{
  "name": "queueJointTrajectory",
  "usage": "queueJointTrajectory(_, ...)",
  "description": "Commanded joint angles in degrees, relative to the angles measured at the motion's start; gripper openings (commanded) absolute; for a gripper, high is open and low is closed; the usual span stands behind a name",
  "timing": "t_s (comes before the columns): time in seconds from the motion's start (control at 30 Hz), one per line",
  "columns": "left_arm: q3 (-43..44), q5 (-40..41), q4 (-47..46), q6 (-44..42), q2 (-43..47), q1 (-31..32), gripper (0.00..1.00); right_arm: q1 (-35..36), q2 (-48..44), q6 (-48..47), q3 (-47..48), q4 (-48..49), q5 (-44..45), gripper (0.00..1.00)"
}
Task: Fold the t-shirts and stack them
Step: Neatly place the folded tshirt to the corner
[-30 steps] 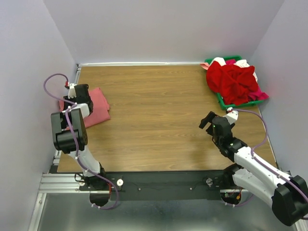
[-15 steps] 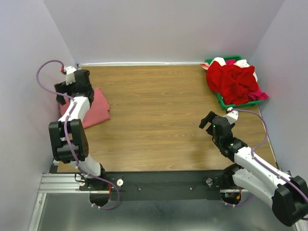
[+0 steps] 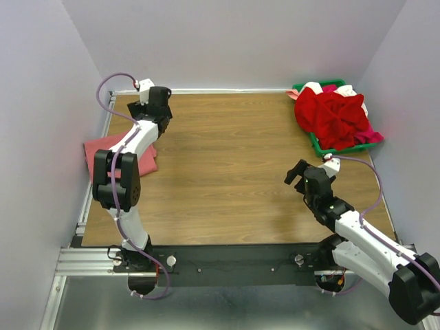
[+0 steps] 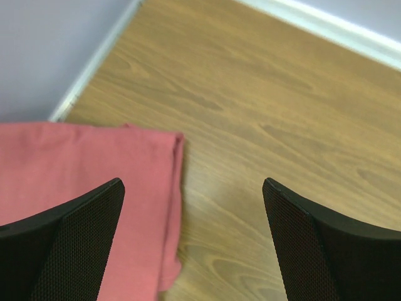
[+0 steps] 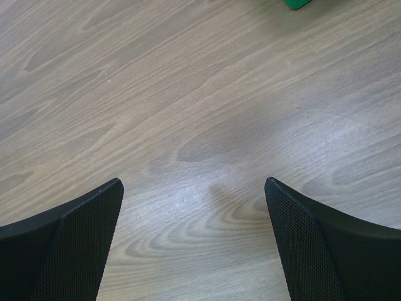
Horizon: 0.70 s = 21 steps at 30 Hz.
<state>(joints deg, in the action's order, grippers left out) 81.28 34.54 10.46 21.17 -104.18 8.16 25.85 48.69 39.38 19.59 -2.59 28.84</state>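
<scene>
A folded pink t-shirt (image 3: 100, 150) lies flat at the table's left edge, partly covered by my left arm. My left gripper (image 3: 152, 106) hovers beyond it near the back left corner, open and empty. In the left wrist view the pink t-shirt (image 4: 81, 179) fills the lower left, its folded edge under the open left gripper (image 4: 191, 188). A heap of red t-shirts (image 3: 335, 117) fills a green tray (image 3: 318, 146) at the back right. My right gripper (image 3: 300, 173) is open over bare wood in front of that tray; the right wrist view shows the right gripper (image 5: 194, 188) with nothing between its fingers.
Lilac walls close in the table at the left, back and right. A white strip (image 4: 326, 28) runs along the back edge. White and pink cloth (image 3: 313, 87) shows in the tray behind the red heap. A corner of the green tray (image 5: 294, 3) shows in the right wrist view.
My left gripper opened, let go of the pink t-shirt, rose and swung toward the back and right. The t-shirt stays folded at the left edge. The right arm has not moved.
</scene>
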Motion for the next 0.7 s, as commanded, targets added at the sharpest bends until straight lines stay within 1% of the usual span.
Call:
queueJointTrajectory(0.0, -1.99, -2.55, 1.76, 4.84, -2.87, 1.42, 0.98, -0.27, 0.00, -0.53, -0.87, 1.18, -0.80, 1.00)
queueJointTrajectory(0.03, -2.78, -1.42, 1.24, 5.28, -3.04, 1.42, 0.98, -0.27, 0.01, -0.70, -0.87, 1.10, -1.24, 1.00)
queueJointTrajectory(0.1, -4.98, -1.67, 0.27, 6.77, -3.66, 1.33, 0.98, -0.27, 0.01, -0.79, -0.79, 1.27, -1.59, 1.00)
queueJointTrajectory(0.23, -6.65, -7.54, -0.70, 8.45, -5.41, 1.24, 0.98, -0.27, -0.17, -0.79, -0.87, 1.18, -2.12, 1.00)
queueJointTrajectory(0.4, -8.06, -9.58, -1.32, 10.91, -6.65, 0.19, 0.98, -0.27, -1.13, -0.70, -1.49, 1.10, -2.30, 1.00)
queueJointTrajectory(0.5, -9.72, -9.50, -0.88, 12.05, -7.09, 0.01, 0.98, -0.27, -1.75, -0.62, -1.66, 1.27, -2.30, 1.00)
queueJointTrajectory(0.57, -12.36, -11.25, -1.14, 13.62, -6.65, 0.01, 0.98, -0.27, -1.67, -0.53, -1.67, 1.18, -2.12, 1.00)
queueJointTrajectory(0.67, -18.24, -11.25, -3.60, 16.26, -4.11, -0.25, 0.98, -0.27, -1.05, -0.44, -1.58, 1.18, -2.21, 1.00)
